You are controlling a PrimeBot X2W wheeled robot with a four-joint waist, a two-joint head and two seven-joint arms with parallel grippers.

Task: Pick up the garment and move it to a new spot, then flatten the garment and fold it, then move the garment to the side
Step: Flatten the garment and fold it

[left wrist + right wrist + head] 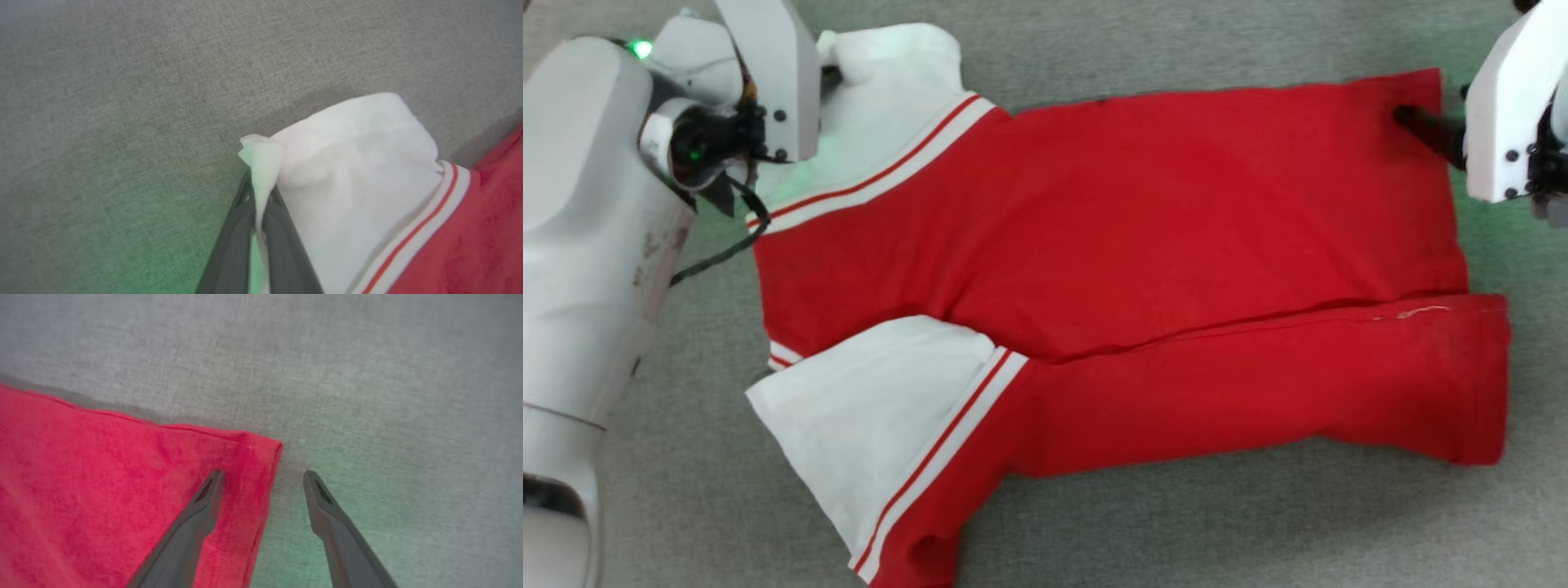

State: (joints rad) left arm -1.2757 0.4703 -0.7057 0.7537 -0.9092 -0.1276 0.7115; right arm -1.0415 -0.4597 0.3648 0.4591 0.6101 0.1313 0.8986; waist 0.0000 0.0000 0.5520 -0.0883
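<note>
Garment: the garment [1176,245] lies spread on a grey woven surface [1176,523], red body flat, stretched between the two pincers.
Long axis: it runs from the left pincer's side to the right pincer's side, collar end toward the left arm and hem end toward the right arm.
Left pincer: the left pincer [259,192] is pressed together on the tip of the far white sleeve [359,163]. A pinch of white cloth stands up between its fingers, and the rest of the sleeve and the striped trim trail off to one side of them.
Right pincer: the right pincer [264,475] stands apart and holds nothing. One finger [204,506] is over the red cloth and the other is over bare grey surface, so the side edge below the hem corner [265,451] passes between them, with the corner itself just ahead of the tips.
Key relation: each arm is at its own end of the same far long edge. The cloth lies inward of both pincers, toward the robot.
Nearer arm: the sleeve belongs to the left arm, the hem corner to the right.
Step in hand: judged as gripping the far edge for a lengthwise fold; only one end is secured.
Next move needs: the right pincer probably has to close on that edge before any lift.
Risk: a thin sleeve-tip hold may slip, and a one-sided pull would skew the cloth.
</note>
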